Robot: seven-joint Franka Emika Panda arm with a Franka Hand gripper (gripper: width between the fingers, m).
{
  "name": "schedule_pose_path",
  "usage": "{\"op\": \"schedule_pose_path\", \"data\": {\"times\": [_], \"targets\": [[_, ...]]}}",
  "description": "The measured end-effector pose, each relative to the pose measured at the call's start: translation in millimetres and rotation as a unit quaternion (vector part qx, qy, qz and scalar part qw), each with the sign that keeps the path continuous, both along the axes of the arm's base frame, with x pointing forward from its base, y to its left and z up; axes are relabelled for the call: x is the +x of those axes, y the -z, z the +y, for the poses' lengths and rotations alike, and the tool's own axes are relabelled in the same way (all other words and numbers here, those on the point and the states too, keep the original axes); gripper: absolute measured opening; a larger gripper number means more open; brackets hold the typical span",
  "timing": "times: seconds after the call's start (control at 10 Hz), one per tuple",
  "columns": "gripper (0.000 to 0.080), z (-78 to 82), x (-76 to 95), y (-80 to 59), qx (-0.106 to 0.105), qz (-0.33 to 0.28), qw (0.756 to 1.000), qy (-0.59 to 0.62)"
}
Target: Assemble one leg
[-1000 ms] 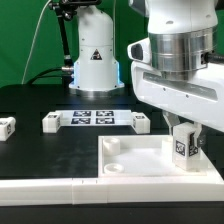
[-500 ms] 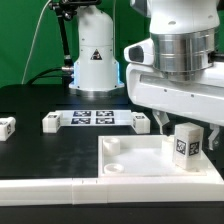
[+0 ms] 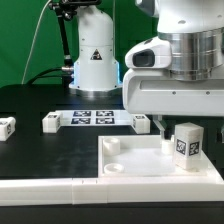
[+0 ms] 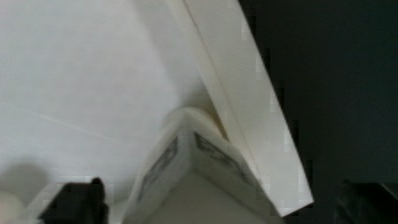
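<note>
Exterior view: leg (image 3: pixel 186 146) upright on panel (image 3: pixel 130 168), black-white tag (image 3: pixel 181 147) facing camera; end effector (image 4: pixel 219 200) released above.

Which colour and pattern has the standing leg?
The leg is white with a black-and-white square tag; clearest in the exterior view.

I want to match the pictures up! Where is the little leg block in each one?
Exterior view: the leg stands upright on the white panel, at the exterior view's right.
Wrist view: the leg is seen from above, beside the panel's raised edge.
Shared landmark: the white panel.
</note>
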State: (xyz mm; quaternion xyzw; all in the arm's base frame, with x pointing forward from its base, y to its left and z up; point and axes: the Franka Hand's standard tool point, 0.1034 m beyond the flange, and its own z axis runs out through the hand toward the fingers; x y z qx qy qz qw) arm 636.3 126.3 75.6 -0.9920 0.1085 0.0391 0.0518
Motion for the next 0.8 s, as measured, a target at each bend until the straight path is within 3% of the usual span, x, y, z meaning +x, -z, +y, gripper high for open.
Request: {"op": "schedule_pose_path", "data": {"times": [0.3,0.7,0.8], "targets": [[0.0649,-2.0,-0.4,0.4,-0.003,-0.015,0.988,-0.154],[0.0649,-3.3,-0.3,0.6,0.003,-0.025,0.966,-0.259],[0.0527,-3.3,-0.3,0.6,0.003,-0.025,0.966,-0.258]]}}
